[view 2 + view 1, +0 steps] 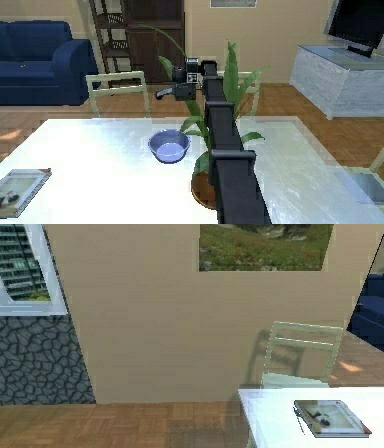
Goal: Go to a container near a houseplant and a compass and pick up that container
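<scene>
My arm (228,150) stretches out over the white table (90,150), the gripper (163,93) at its far end, fingers pointing toward the arm side view's left. I cannot tell how they stand or whether they hold anything. Left of the arm the blue bowl (169,146) sits on the tabletop, its inside plain pale blue. Just right, the houseplant (233,80) rises from its pot (203,188).

A blue sofa (35,58), a television (358,25), perhaps a magazine (22,186).

Arm (232,160) hid pt of houseplant pot (202,183) below-right of gripper (161,93); cdn't tell if gripper held anything at far end.
</scene>
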